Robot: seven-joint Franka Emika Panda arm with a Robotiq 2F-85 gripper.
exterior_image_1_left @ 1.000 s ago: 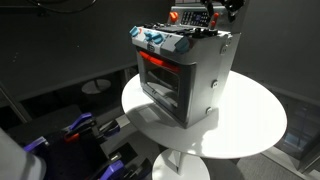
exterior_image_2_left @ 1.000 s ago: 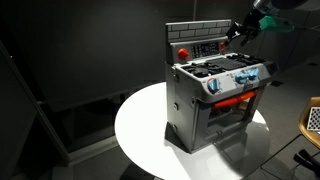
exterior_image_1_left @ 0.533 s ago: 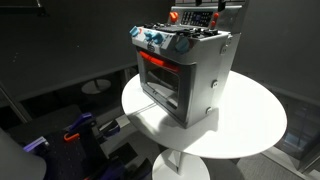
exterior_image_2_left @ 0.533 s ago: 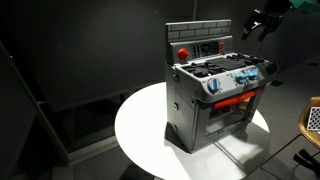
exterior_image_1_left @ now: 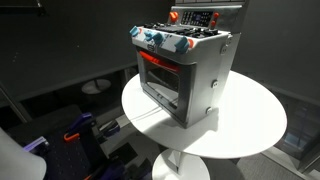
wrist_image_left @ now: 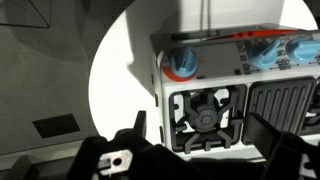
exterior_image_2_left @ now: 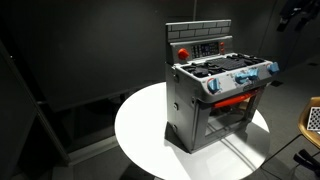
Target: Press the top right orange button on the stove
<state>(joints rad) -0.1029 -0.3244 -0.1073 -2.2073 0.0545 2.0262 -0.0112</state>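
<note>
The stove point(exterior_image_1_left: 186, 72) is a small grey toy oven with an orange-red door handle and blue-and-white knobs. It stands on a round white table point(exterior_image_1_left: 252, 130) in both exterior views point(exterior_image_2_left: 215, 95). Its dark back control panel point(exterior_image_2_left: 201, 45) carries a red round button point(exterior_image_2_left: 183, 51) at one end. My gripper point(exterior_image_2_left: 294, 15) hangs in the air well off to the side of the panel, touching nothing. In the wrist view the gripper point(wrist_image_left: 205, 135) is open and empty, looking down on the stove's burner top point(wrist_image_left: 205, 110) and knobs.
The table's edge point(exterior_image_2_left: 140, 130) drops to a dark floor. Blue and black equipment point(exterior_image_1_left: 78, 130) lies on the floor near the table. An orange-and-white object point(exterior_image_2_left: 312, 120) sits at the frame edge.
My gripper has drawn back from the stove's back panel, moving up and away. It has left the frame in one exterior view.
</note>
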